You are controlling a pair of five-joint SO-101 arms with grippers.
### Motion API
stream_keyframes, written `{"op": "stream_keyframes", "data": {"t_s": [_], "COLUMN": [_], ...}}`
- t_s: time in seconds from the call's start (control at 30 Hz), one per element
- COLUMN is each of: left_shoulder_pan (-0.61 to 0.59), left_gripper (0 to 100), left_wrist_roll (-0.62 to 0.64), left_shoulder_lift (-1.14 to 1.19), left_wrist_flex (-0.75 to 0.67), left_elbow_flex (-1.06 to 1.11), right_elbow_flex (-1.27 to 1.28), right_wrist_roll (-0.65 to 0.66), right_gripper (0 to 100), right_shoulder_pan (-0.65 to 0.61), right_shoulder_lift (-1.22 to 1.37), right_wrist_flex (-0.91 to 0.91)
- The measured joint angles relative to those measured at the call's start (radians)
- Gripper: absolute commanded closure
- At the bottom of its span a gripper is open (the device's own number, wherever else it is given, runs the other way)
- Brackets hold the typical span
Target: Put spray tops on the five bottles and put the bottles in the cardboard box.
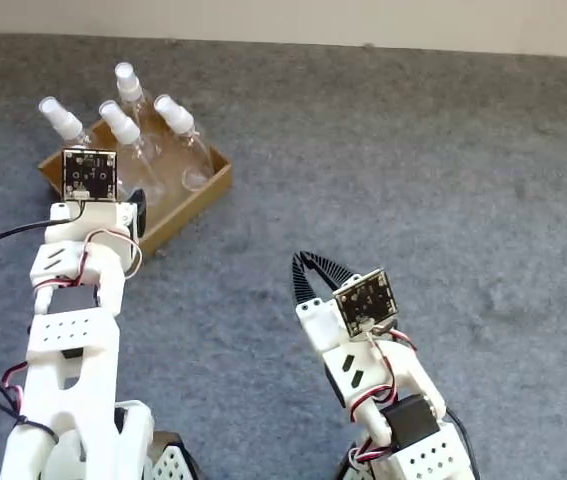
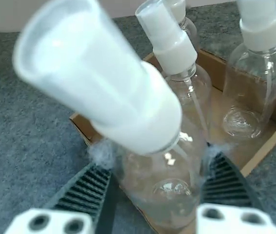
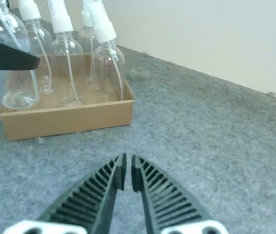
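Fingers of your left gripper held the bottle, likely light and slick, at its belly; your right gripper sat closed, empty.

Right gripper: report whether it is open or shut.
Shut. The right gripper has its tips almost touching, with nothing between them.

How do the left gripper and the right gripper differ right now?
The left gripper has a bottle between its fingers; the right gripper holds nothing. The left gripper's fingers stand apart around the bottle, while the right gripper's fingers nearly touch. The left gripper is at the cardboard box; the right gripper is over bare carpet, apart from it. Both have black ribbed fingers.
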Motion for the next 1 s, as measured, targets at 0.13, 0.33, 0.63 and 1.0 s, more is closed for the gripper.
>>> {"op": "stream_keyframes", "data": {"t_s": [0.13, 0.33, 0.63, 1.0], "left_shoulder_pan": [0.000, -0.002, -0.003, -0.003], "left_gripper": [89, 89, 89, 89], "left_wrist_roll": [0.000, 0.000, 0.000, 0.000], "left_shoulder_lift": [0.026, 0.107, 0.199, 0.229], "left_wrist_flex": [-0.012, -0.068, -0.152, -0.262], "left_elbow_flex": [-0.002, -0.002, -0.002, 0.021], "right_elbow_flex": [0.000, 0.000, 0.000, 0.000], "right_wrist_roll": [0.000, 0.000, 0.000, 0.000], "right_gripper": [97.8, 97.8, 97.8, 97.8], "right_shoulder_pan": [0.000, 0.000, 0.000, 0.000], "right_shoulder_lift": [0.000, 0.000, 0.000, 0.000], "right_wrist_flex": [0.000, 0.000, 0.000, 0.000]}}
